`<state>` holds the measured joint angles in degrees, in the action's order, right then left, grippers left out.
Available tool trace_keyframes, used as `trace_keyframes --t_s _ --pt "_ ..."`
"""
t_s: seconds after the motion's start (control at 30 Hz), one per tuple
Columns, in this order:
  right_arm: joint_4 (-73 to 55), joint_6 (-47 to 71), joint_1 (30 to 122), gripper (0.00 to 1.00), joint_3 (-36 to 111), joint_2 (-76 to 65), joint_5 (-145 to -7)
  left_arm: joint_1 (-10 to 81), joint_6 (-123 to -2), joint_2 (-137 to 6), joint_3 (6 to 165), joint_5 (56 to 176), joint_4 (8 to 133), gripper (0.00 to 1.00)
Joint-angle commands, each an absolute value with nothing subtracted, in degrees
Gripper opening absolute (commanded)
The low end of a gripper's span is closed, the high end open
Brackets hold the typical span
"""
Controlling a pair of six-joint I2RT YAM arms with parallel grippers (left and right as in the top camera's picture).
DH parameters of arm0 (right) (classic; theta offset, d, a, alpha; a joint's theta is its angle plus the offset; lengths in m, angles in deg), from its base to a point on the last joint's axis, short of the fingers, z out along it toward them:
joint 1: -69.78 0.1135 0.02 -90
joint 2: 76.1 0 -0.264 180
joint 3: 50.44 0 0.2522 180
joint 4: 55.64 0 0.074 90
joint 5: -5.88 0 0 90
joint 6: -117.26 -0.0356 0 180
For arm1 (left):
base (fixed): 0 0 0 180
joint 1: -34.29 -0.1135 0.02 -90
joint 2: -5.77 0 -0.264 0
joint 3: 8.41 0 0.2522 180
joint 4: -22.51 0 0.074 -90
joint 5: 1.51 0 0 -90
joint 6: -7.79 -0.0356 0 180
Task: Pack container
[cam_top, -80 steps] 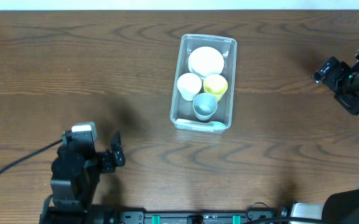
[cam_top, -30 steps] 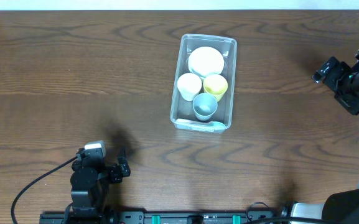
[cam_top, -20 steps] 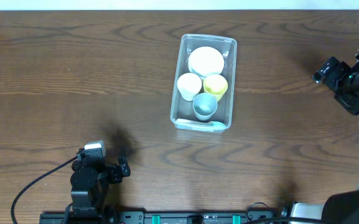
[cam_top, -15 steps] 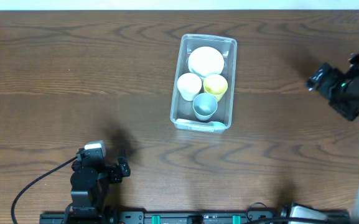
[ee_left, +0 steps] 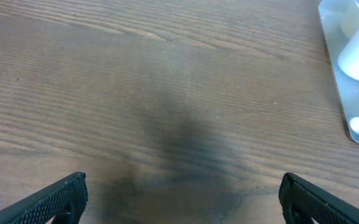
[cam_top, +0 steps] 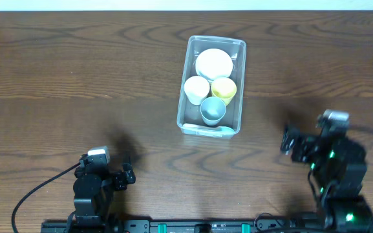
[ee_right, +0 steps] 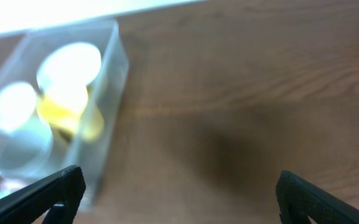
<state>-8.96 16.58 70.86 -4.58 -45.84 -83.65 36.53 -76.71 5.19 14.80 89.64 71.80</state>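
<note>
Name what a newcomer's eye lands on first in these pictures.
The clear container sits mid-table on the dark wood table. It holds a white bowl at its far end, then a white cup, a yellow cup and a grey cup. The left gripper and right gripper hang open and empty near the table's front edge, apart from the container.

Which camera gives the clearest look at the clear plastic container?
The overhead view: the whole container sits sharp in frame, all four sides of its rim visible. The left wrist view catches only one corner of it at the right edge. The right wrist view shows most of it, but blurred.
</note>
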Motion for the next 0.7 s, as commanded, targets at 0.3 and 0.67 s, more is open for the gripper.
trace_keyframes --t_s 0.3,0.67 --pt "-9.33 28.18 71.35 0.99 -23.55 -68.85 -79.74 36.22 -77.47 5.54 14.19 89.55 71.56 0.98" --pt "-9.52 28.16 71.3 0.99 -28.14 -75.74 -79.59 36.22 -77.47 5.54 14.21 89.55 71.56 0.98"
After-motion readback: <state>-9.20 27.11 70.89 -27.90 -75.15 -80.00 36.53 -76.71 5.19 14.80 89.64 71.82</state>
